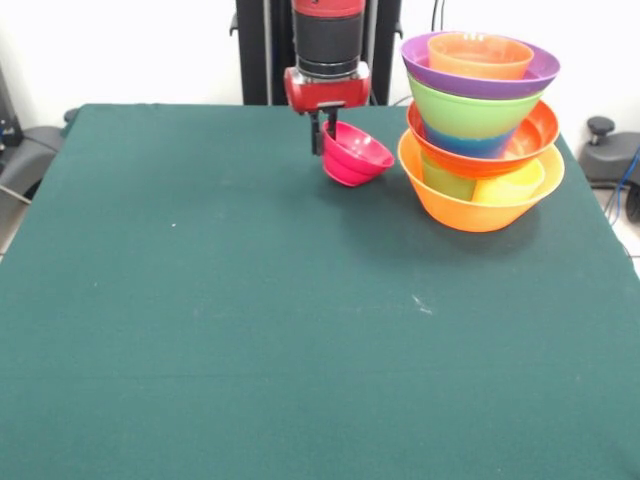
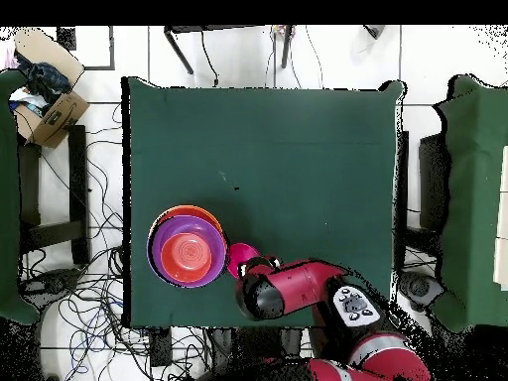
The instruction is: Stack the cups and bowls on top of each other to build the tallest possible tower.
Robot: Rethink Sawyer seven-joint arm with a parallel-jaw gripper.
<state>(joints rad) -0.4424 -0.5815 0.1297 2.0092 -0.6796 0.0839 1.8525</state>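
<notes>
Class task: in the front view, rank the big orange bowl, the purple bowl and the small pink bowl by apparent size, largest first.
1. Big orange translucent plastic bowl at the tower's base, widest.
2. Purple translucent plastic bowl, slightly narrower.
3. Small pink translucent plastic bowl, tilted, held by its rim in the pincer, clearly smallest.

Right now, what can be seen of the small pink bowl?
The small pink bowl is round, glossy, translucent-looking plastic, deep pink. It is tilted, its open mouth facing up and towards the tower, and it appears lifted off the green table. The gripper holds its rim at the side away from the tower, jaws closed on it. It sits just beside the big orange bowl, apparently not touching. From overhead only part of it shows, the arm covering the rest.
</notes>
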